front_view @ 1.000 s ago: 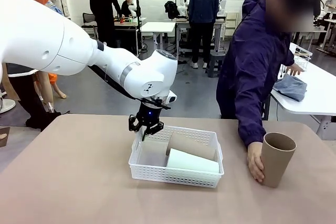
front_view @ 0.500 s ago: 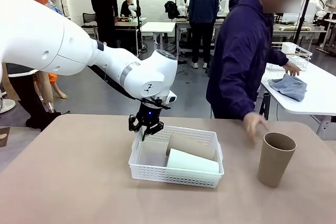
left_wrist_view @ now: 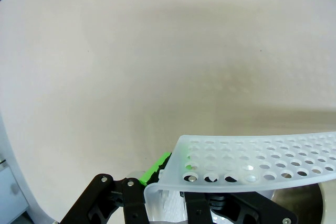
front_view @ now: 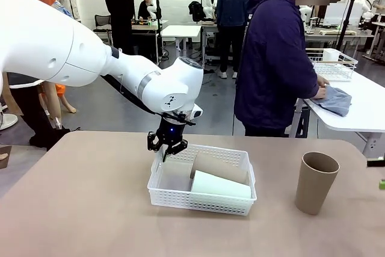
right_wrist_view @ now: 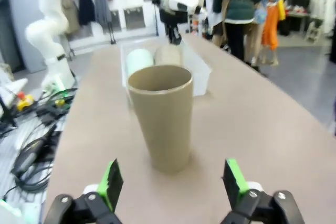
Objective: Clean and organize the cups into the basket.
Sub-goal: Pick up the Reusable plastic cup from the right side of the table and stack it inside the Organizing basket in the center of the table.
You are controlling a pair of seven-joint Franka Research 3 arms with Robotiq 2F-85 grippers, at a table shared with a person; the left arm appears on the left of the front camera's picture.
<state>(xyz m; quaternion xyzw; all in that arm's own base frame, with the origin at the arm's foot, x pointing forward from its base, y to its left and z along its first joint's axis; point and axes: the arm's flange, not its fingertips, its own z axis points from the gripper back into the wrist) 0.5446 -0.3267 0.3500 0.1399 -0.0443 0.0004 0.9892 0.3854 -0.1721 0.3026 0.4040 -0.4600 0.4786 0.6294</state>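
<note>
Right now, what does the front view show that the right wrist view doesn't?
Front view: a person in a dark blue jacket facing a side table. Right wrist view: the open right gripper just short of the upright tan-brown tumbler. Both: that tumbler, and the left gripper shut on the white lattice plastic basket holding two lying tumblers.

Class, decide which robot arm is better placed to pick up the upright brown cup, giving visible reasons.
Right: the right gripper, open, faces the upright brown cup head-on; the left gripper is shut on a corner of the basket.
</note>
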